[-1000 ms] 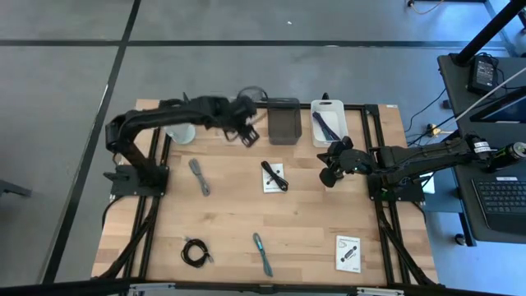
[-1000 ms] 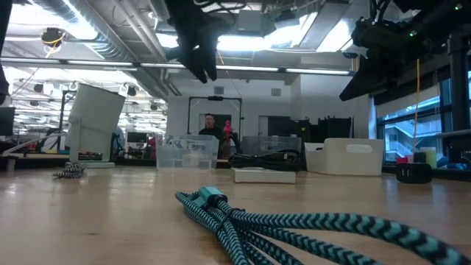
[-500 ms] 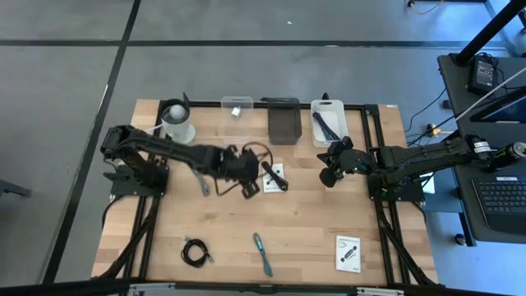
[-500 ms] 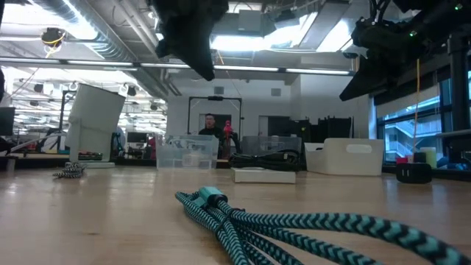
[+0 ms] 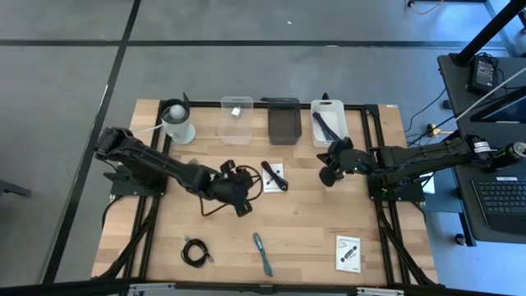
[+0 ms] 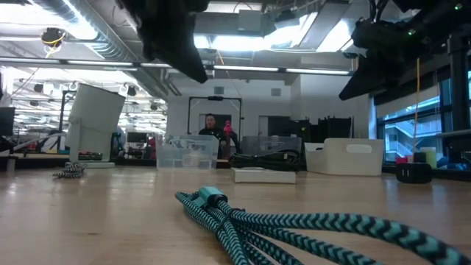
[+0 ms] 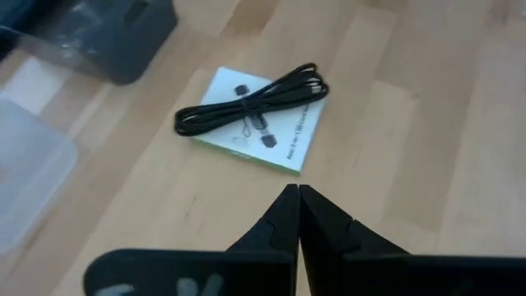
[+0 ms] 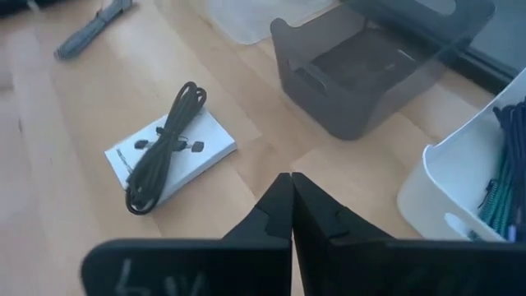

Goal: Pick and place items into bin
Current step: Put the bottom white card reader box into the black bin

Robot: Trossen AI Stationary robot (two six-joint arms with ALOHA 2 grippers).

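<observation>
A pale wooden table [image 5: 304, 238] stands in the lower middle of the high view. Along its lower edge lie a black coiled cable [image 5: 194, 252], a teal cable [image 5: 261, 253] and a white card [image 5: 348, 253]. At centre, the left gripper [image 5: 241, 205], fingers pressed together and empty, hangs beside another card with a black cable [image 5: 274, 177]. Right of centre, the right gripper [image 5: 327, 178] is likewise closed and empty. Along the upper edge stand clear [image 5: 237, 108], dark [image 5: 283, 120] and white bins [image 5: 328, 122].
</observation>
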